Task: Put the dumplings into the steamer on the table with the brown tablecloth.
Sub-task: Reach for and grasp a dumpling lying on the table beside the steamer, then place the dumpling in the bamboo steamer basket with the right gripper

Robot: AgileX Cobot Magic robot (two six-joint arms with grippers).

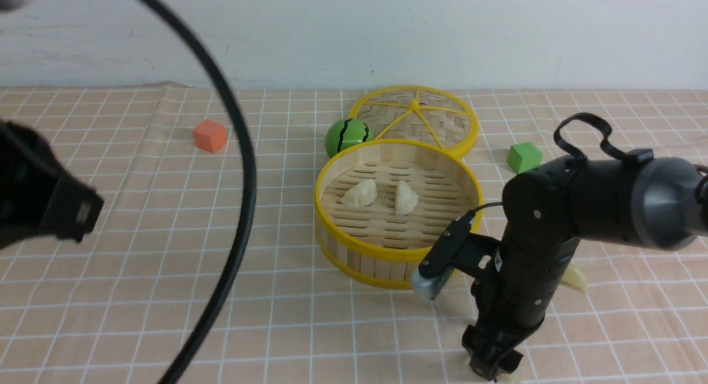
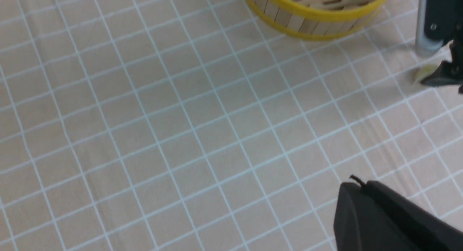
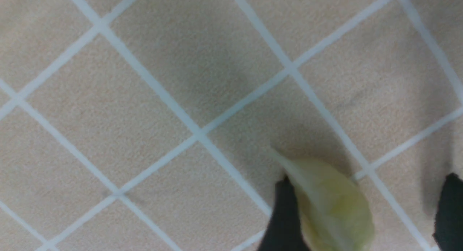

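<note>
The bamboo steamer point(image 1: 354, 257) stands mid-table on the brown tablecloth point(image 1: 138, 273) and holds two cream-white dumplings point(image 1: 359, 194), point(image 1: 405, 198). My right gripper point(image 1: 492, 370) points down at the cloth, front right of the steamer. In the right wrist view it point(image 3: 365, 215) is open around a pale greenish dumpling point(image 3: 329, 204) that lies against one finger point(image 3: 284, 222). Another pale dumpling point(image 1: 575, 278) lies behind the right arm. My left gripper point(image 2: 361, 187) is shut and empty above bare cloth; the steamer's wall point(image 2: 314, 16) shows beyond it.
The flat woven lid point(image 1: 442, 124) leans behind the steamer, with a green striped ball point(image 1: 347, 136) beside it. An orange cube point(image 1: 210, 135) sits far left, a green cube point(image 1: 524, 157) far right. A black cable point(image 1: 243, 168) hangs across the left.
</note>
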